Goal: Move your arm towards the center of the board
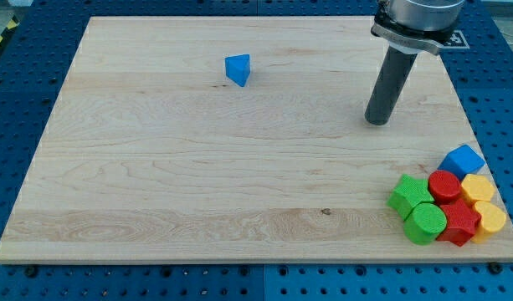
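My tip [377,122] rests on the wooden board [197,184] in the view's upper right, below the arm's grey flange. A blue triangular block [238,69] sits alone in the upper middle, well to the tip's left. A cluster of blocks lies in the lower right corner, below and right of the tip: a blue cube [463,160], a red cylinder [444,186], a green star-like block [409,196], a green cylinder [426,223], a red star-like block [459,224], and two yellow blocks [479,189] [491,221]. The tip touches no block.
The board lies on a blue perforated table [22,100]. The board's right edge and bottom edge run close to the block cluster.
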